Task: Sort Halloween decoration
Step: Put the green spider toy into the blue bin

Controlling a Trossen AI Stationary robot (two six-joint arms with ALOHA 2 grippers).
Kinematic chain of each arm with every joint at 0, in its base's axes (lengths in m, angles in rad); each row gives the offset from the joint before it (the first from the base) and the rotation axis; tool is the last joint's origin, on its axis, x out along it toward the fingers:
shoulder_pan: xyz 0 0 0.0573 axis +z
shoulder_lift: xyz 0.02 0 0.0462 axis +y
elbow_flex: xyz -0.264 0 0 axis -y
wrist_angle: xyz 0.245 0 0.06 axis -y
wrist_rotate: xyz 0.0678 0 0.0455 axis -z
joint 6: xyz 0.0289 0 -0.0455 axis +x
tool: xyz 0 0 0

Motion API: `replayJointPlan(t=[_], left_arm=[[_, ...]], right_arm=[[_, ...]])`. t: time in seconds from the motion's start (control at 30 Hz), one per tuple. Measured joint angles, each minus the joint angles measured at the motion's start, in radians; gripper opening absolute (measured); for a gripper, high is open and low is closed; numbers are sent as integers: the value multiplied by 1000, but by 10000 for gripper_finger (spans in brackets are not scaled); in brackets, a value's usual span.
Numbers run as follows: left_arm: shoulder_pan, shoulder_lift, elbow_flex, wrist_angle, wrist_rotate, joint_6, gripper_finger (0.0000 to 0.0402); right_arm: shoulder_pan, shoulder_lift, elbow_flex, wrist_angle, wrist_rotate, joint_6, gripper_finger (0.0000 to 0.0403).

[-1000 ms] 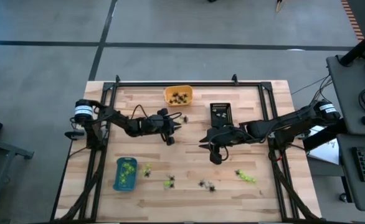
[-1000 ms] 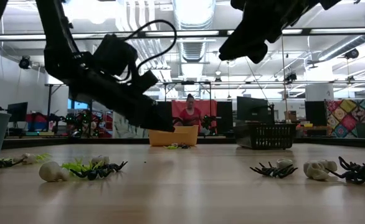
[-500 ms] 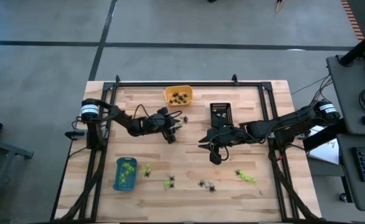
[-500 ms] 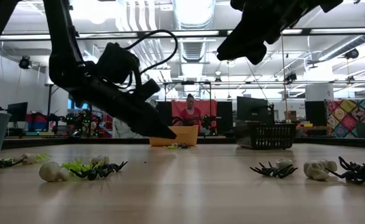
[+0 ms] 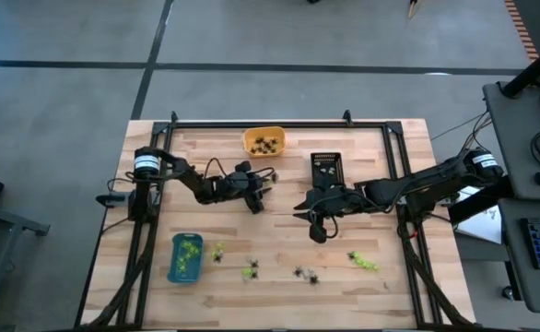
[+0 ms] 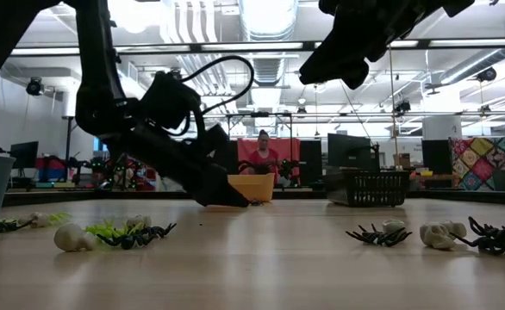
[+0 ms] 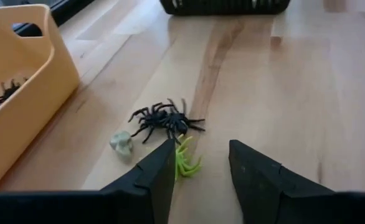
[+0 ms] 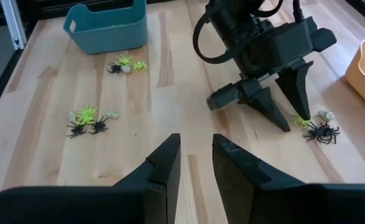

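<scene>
Hovering left hand (image 7: 198, 163), fingers apart, over green trinket (image 7: 185, 160) beside black spider (image 7: 164, 119); some sorted, many trinkets remaining on bench (image 5: 390, 212).

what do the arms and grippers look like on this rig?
Both arms are dark, near-black jointed links. The left arm carries a pale cylindrical joint housing near its base and a black cable looping over its wrist. The right arm has a similar pale housing at its base. The left gripper and right gripper each end in two dark, flat, tapering fingers.
</scene>
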Motion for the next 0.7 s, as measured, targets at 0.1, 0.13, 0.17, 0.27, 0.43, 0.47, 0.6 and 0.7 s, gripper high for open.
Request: replayJointPlan(t=[0.1,0.13,0.17,0.27,0.43,0.47,0.6,0.7], left_arm=[[0,1,-2,-2,-15,-2,111],[0,1,-2,-3,-19,-2,103],[1,1,-2,-4,-23,-2,94],[2,1,-3,-7,-33,-2,61],[-3,1,-4,-11,-36,-2,6],[-6,1,-4,-11,-36,-2,5],[-27,-17,-12,-24,-34,-2,1],[-50,-49,-29,-40,-26,-3,0]], right_arm=[[0,0,0,0,0,0,87],[0,0,0,0,0,-1,88],[0,0,0,0,0,-1,89],[0,0,0,0,0,-1,88],[0,0,0,0,0,-1,81],[0,0,0,0,0,-1,80],[0,0,0,0,0,-1,80],[0,0,0,0,0,0,80]])
